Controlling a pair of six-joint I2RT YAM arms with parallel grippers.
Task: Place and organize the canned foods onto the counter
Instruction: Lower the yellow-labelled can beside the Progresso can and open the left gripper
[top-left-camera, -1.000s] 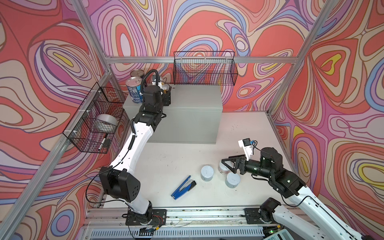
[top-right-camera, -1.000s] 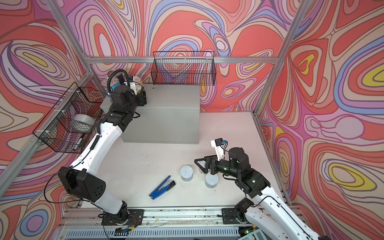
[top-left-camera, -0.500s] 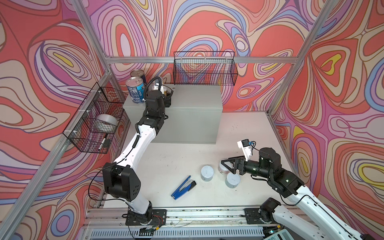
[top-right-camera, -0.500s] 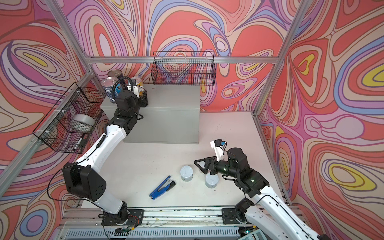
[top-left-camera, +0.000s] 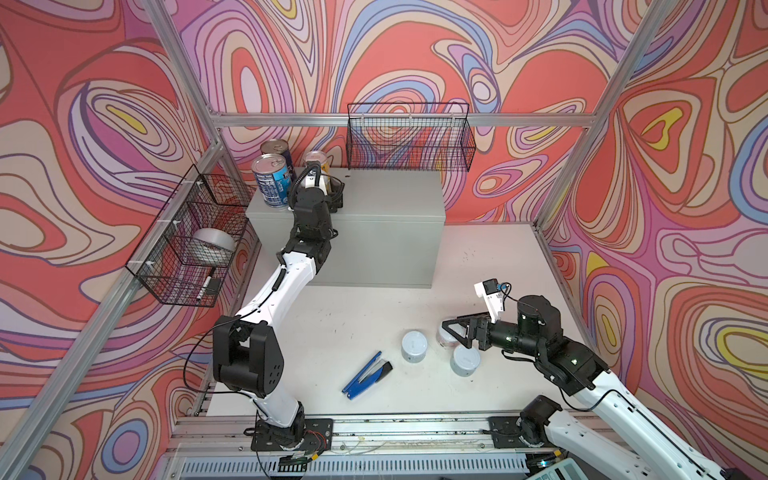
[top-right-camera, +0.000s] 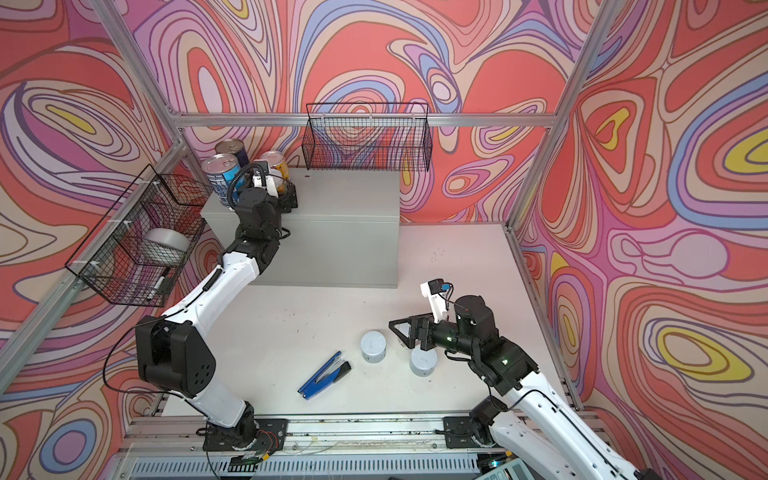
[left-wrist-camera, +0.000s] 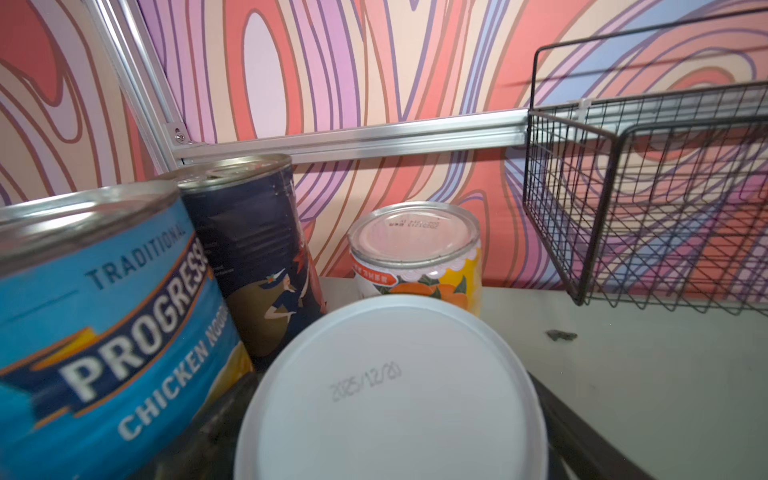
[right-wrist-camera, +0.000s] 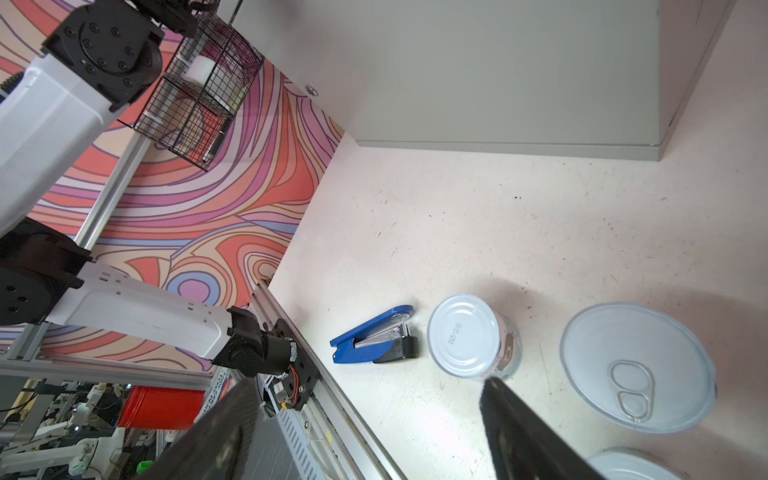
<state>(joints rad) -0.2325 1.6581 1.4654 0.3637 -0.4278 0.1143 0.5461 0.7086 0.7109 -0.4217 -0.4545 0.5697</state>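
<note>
On the grey counter (top-left-camera: 386, 199), at its back left corner, stand two blue-labelled cans (top-left-camera: 272, 178) (top-left-camera: 277, 149) and a small yellow-orange can (top-left-camera: 316, 160). My left gripper (top-left-camera: 328, 189) sits on the counter top just in front of them, open, with a white-lidded can (left-wrist-camera: 390, 395) standing between its spread jaws. Three more short white-lidded cans (top-left-camera: 414, 345) (top-left-camera: 465, 360) (top-left-camera: 442, 336) stand on the floor. My right gripper (top-left-camera: 451, 332) hovers open over the last of them with nothing between its fingers (right-wrist-camera: 528, 436).
A blue stapler (top-left-camera: 368, 374) lies on the floor left of the floor cans. A black wire basket (top-left-camera: 409, 137) hangs over the counter's back edge. Another basket (top-left-camera: 166, 266) on the left wall holds a round white object (top-left-camera: 214, 245).
My left arm has shifted right along the counter top, away from the blue cans, and its jaws have spread apart around the white-lidded can. The right arm has not moved.
</note>
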